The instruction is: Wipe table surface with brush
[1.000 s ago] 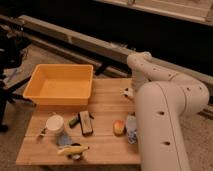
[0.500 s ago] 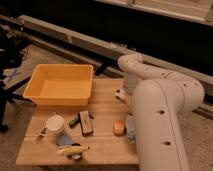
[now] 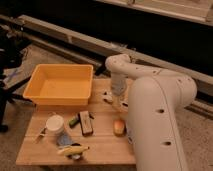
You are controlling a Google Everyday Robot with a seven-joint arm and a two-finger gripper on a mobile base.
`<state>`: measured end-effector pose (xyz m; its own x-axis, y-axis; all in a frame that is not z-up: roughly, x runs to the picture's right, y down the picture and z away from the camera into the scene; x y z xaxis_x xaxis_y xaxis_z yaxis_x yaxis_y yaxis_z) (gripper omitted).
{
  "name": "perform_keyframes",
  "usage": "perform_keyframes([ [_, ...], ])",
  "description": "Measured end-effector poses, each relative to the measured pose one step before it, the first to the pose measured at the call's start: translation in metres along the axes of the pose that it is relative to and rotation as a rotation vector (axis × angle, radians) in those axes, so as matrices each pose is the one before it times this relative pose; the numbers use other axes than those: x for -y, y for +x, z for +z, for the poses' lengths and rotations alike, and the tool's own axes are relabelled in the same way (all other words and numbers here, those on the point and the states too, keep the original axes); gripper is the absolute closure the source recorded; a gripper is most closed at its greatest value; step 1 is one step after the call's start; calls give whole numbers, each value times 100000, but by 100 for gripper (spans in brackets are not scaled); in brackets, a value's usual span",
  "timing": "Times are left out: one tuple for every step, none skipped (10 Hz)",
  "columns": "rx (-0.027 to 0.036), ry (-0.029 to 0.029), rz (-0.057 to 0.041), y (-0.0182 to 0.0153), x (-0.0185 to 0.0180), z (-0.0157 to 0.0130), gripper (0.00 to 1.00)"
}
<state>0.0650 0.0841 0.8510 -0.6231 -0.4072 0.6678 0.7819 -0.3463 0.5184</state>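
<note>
My gripper [image 3: 114,99] hangs over the table surface [image 3: 102,142] beside the yellow tub [image 3: 61,84]; my arm [image 3: 150,110] hides its far edge.

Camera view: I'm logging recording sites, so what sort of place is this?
Probably a lab or workshop test area, not a home: a small wooden table on speckled floor beside long metal rails, a yellow tub on it. The pincer hangs over the tabletop.

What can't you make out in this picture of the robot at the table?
- Gripper, camera view: low over the table surface beside the yellow tub; too blurred to judge its grip.
- Brush: only a thin bit by the white cup; too small.
- Table's right side: hidden behind the robot arm.
</note>
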Motion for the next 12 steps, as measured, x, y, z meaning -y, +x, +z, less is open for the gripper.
perform_keyframes([
  [-4145,274,-619,506,862,-469,45],
  [-4537,46,1196,250,175,-624,34],
  [-3947,-56,1216,140,-127,-853,25],
  [-2781,-88,1421,120,-404,-741,21],
  [-4160,-572,3408,84,-1011,-829,20],
  [-2148,-434,2453,-107,-835,-490,20],
  [-1669,-480,2916,-95,-694,-198,20],
  [-1342,-207,2312,28,-473,-83,20],
  [-1602,-150,2669,28,-384,57,20],
  [-1886,-697,2329,-169,-643,-77,20],
  [-1982,-806,1348,-33,-398,-319,20],
  [-4055,-2496,1812,-96,-445,-776,20],
])
